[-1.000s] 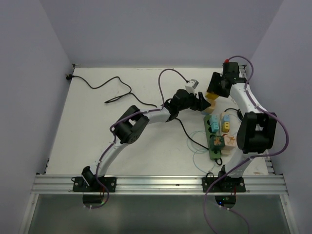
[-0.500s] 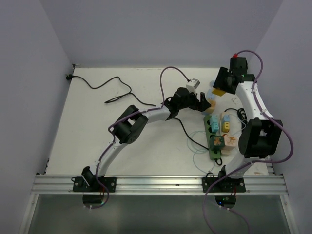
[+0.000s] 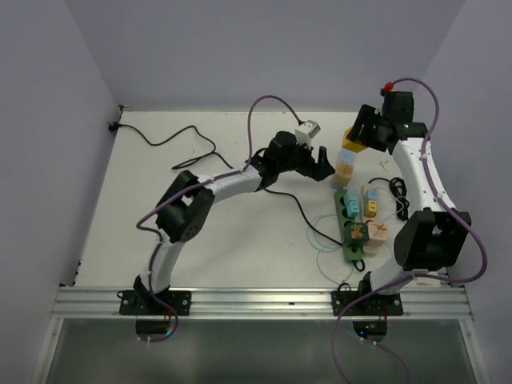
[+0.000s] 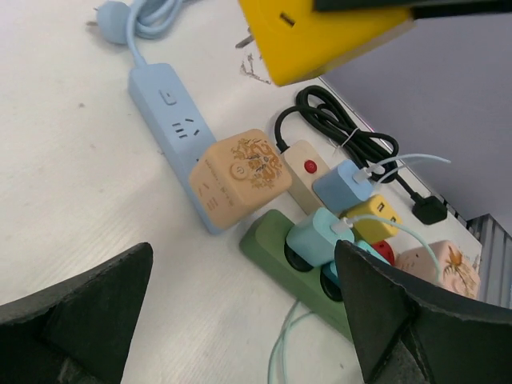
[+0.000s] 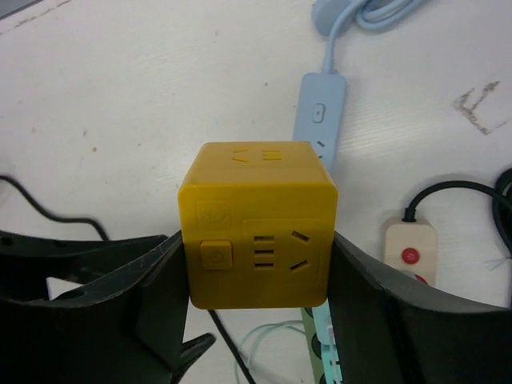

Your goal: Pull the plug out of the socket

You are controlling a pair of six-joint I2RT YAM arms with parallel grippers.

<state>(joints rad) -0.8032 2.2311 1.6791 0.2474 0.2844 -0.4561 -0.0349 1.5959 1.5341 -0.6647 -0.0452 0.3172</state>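
Observation:
The dark green power strip (image 3: 349, 228) lies at the right, also in the left wrist view (image 4: 276, 250). Two teal plugs (image 4: 314, 236) sit in it, and a dark green patterned cube (image 3: 373, 234) sits at its near end. My right gripper (image 3: 354, 144) is shut on a yellow plug cube (image 5: 256, 236) and holds it in the air above the light blue strip (image 5: 320, 120). The cube's prongs (image 4: 245, 37) are bare. My left gripper (image 3: 320, 164) is open and empty, just left of the strips, and in its own view (image 4: 240, 320) it faces the green strip.
A beige patterned cube (image 4: 240, 176) sits on the light blue strip (image 4: 172, 120). A cream strip (image 4: 308, 168) with a red button carries a blue and a yellow plug. A black cable (image 3: 176, 148) lies at the far left. Walls stand close on both sides.
My right gripper has risen with the yellow cube. My left arm has swung left and its gripper has pulled back a little.

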